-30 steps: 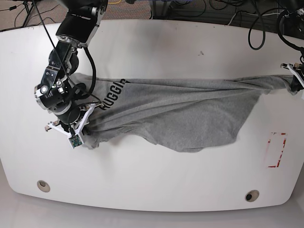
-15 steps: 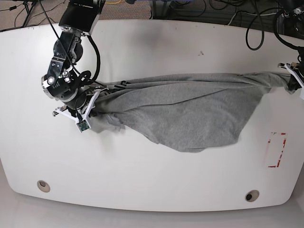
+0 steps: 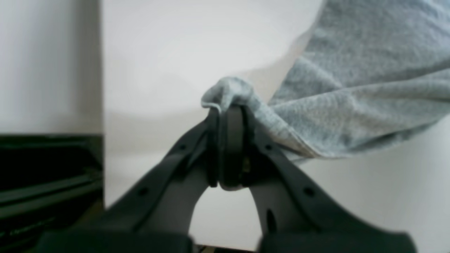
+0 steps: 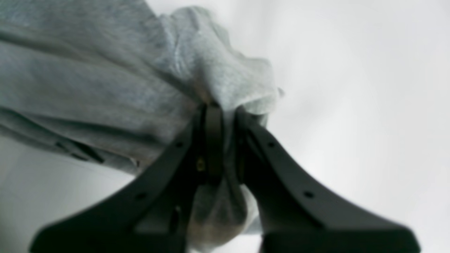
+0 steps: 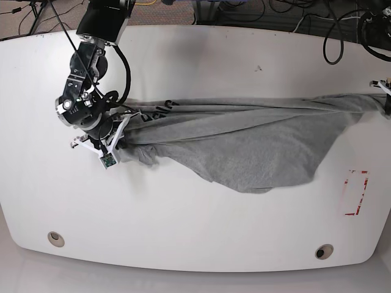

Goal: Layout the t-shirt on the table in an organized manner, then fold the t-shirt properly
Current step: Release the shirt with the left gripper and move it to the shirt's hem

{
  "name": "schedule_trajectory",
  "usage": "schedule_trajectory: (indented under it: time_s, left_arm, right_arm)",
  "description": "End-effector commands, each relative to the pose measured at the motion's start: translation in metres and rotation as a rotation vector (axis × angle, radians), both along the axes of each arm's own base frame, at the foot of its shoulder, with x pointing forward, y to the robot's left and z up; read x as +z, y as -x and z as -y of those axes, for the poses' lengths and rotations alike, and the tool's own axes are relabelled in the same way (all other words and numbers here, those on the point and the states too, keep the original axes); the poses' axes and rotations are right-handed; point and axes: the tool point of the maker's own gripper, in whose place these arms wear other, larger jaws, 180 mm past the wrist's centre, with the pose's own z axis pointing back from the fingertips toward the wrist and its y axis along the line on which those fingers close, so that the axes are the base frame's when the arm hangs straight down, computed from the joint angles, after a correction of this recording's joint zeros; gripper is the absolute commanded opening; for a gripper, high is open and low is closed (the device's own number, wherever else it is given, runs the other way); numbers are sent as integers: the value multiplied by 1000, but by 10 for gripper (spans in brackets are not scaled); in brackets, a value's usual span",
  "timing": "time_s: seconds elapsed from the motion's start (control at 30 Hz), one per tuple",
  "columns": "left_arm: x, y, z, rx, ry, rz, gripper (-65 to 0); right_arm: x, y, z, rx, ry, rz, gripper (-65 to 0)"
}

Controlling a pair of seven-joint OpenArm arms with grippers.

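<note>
T-shirt (image 5: 244, 146), grey with partly folded-in black lettering, spans the white surface (image 5: 183, 232) between both arms; left hand (image 3: 230, 147) clenched on one end, right hand (image 4: 223, 140) clenched on the bunched opposite end; red-outlined rectangle (image 5: 355, 193) lies beside the fabric, near the left arm

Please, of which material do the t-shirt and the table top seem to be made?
The t-shirt looks like soft knitted cotton or a blend, matte and heather grey: its surface is finely mottled and it drapes in loose folds.
The table top is white and smooth, probably laminate or painted board, because no grain shows.
</note>
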Motion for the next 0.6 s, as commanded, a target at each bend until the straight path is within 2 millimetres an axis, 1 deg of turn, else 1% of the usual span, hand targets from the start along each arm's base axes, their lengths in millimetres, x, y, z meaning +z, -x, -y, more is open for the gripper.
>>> schedule_trajectory:
  time_s: [0.0, 0.1, 0.17, 0.3, 0.4, 0.47, 0.57]
  left_arm:
    - [13, 3, -10, 11, -32, 21, -644]
    - [12, 10, -14, 21, -36, 11, -643]
    - [11, 11, -12, 18, -35, 9, -642]
    - [7, 20, -8, 4, -40, -20, -639]
    - [7, 22, -4, -13, -52, -28, -637]
    - [6, 20, 5, -44, -56, -37, -614]
    - [8, 16, 13, -74, -65, -32, -537]
  right_arm:
    - [15, -10, 4, -3, 4, 55, -640]
    - [16, -10, 8, -3, 15, 56, -640]
    - [15, -8, 8, -2, 14, 54, -640]
    - [6, 1, 6, 3, 9, 29, -642]
    - [3, 4, 5, 3, 7, 20, -642]
    - [0, 7, 3, 3, 0, 13, -642]
    - [-4, 11, -3, 5, -19, 10, -642]
